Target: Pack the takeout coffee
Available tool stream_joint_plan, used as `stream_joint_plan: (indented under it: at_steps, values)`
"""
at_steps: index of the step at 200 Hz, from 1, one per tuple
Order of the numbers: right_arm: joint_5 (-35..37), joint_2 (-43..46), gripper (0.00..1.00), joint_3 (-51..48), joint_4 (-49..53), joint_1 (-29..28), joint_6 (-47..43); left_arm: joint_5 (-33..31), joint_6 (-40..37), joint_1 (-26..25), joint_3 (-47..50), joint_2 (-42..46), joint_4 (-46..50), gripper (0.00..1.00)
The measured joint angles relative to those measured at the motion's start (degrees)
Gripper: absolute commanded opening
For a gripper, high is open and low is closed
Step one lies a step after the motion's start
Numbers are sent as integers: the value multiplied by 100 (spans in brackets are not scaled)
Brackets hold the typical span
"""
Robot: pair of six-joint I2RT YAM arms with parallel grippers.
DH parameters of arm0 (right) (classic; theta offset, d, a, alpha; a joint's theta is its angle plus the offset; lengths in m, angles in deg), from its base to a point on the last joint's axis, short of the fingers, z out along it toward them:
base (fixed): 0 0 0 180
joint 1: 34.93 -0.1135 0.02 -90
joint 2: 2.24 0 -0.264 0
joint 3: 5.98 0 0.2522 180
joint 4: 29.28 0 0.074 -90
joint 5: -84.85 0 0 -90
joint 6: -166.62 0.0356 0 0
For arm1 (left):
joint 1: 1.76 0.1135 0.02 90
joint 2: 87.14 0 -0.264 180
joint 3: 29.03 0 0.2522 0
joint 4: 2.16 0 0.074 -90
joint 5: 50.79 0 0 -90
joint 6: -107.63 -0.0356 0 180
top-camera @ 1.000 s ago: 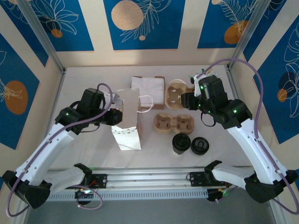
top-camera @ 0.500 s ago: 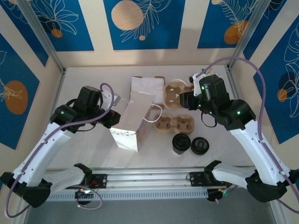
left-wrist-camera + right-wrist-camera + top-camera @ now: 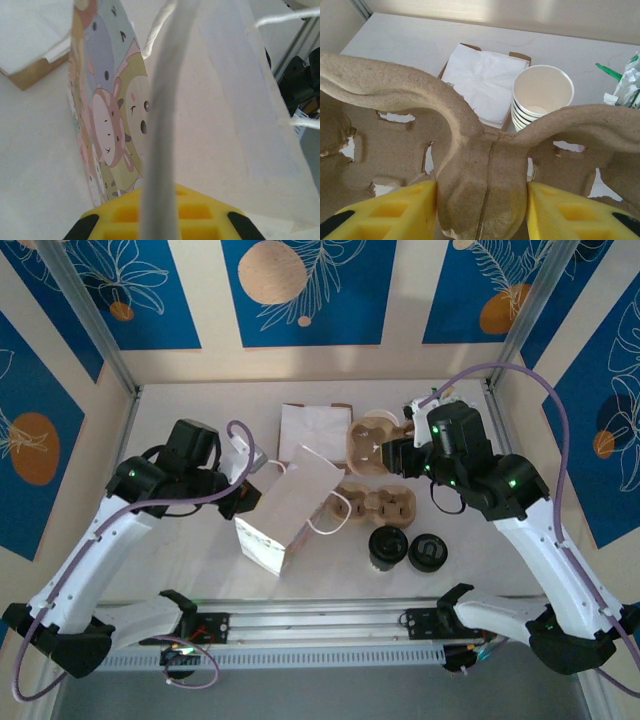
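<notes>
The left gripper [image 3: 159, 222] is closed tight on a cord handle of the white bag [image 3: 107, 125], and the cord runs up between its yellow fingers. A cartoon print shows on the bag's side to the left of them. From above, the bag leans over on the table [image 3: 180, 570] just right of this gripper, with its other cord handle on the far side from it. The right gripper [image 3: 482, 210] is pinched on the middle ridge of a brown carrier [image 3: 395, 95], one finger pressed against each side. Beyond that carrier stands a stack of white cups [image 3: 542, 95], with napkins [image 3: 485, 80] to their left. A second carrier [image 3: 372, 505] lies on the table just nearer the bases than the right gripper. The coffee [image 3: 388, 547] stands nearer still, apart from both grippers and right of the bag. Another dark round thing [image 3: 428, 552] sits just beside it on its right.
</notes>
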Motion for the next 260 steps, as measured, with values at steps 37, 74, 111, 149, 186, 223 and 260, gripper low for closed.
stream_joint_plan:
  at_steps: [37, 74, 111, 149, 186, 223, 260]
  values:
    - [-50, 0, 49, 131, 0, -15, 22, 33, -284, 107, -52, -55, -177, 0]
    - [-136, 0, 48, 310, 13, -44, 85, 42, -393, 514, -72, -391, -352, 0]
    - [-181, -24, 48, 409, 48, -304, 151, -11, -363, 789, -74, -481, -505, 65]
    - [-177, -260, 48, 535, 9, -649, 155, -498, -59, 789, -13, -105, -835, 99]
    - [-181, -612, 48, 809, -247, -968, 216, -1158, 439, 789, 44, 619, -1132, 100]
    - [-313, -1036, 48, 1180, -680, -1174, 240, -1956, 1099, 789, 199, 1154, -1274, 100]
    - [-623, -1615, 48, 1727, -918, -1353, 284, -2173, 1814, 789, 330, 1567, -1241, 91]
